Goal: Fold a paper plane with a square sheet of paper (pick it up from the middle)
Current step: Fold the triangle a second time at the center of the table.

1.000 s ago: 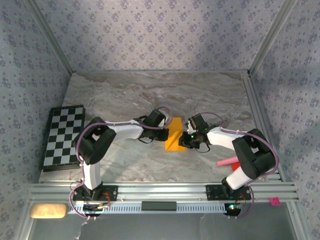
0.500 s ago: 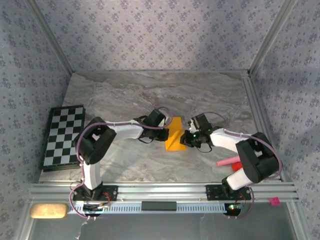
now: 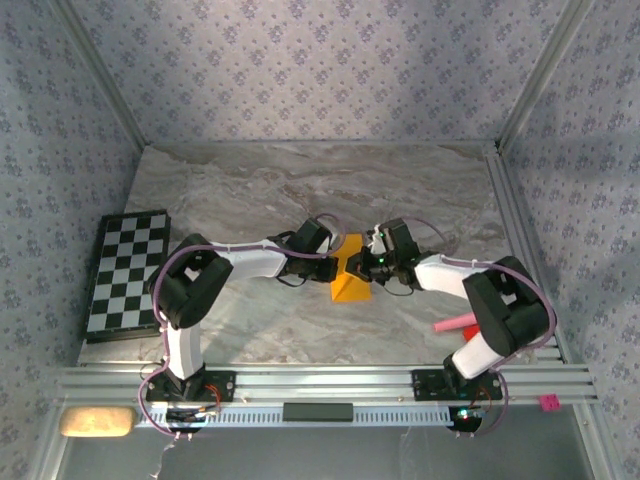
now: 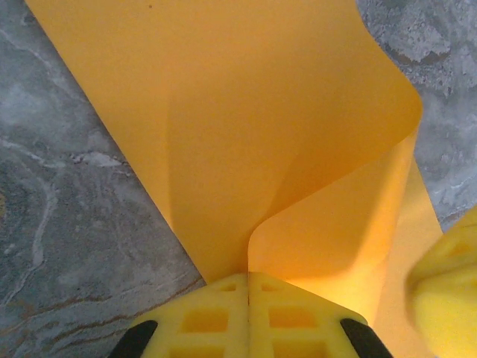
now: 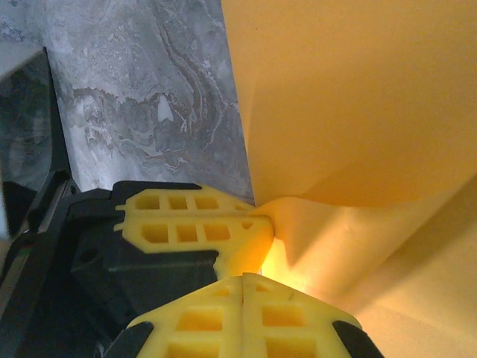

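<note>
On the counter (image 3: pixel 250 335), the right fingers (image 5: pixel 201 321) had closed in and clamped the square sheet of paper (image 3: pixel 349 285) mid-counter. The left fingers (image 4: pixel 216 321) pinched it too, so the bowed sheet looked ready for lifting or creasing.

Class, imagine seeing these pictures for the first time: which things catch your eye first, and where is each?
The bright orange-yellow sheet of paper stands out, partly folded in the middle of the grey marbled table, with the left gripper and right gripper both shut on it. A black-and-white chequered board lies at the table's left edge, and a pink stick toward its right side.
</note>
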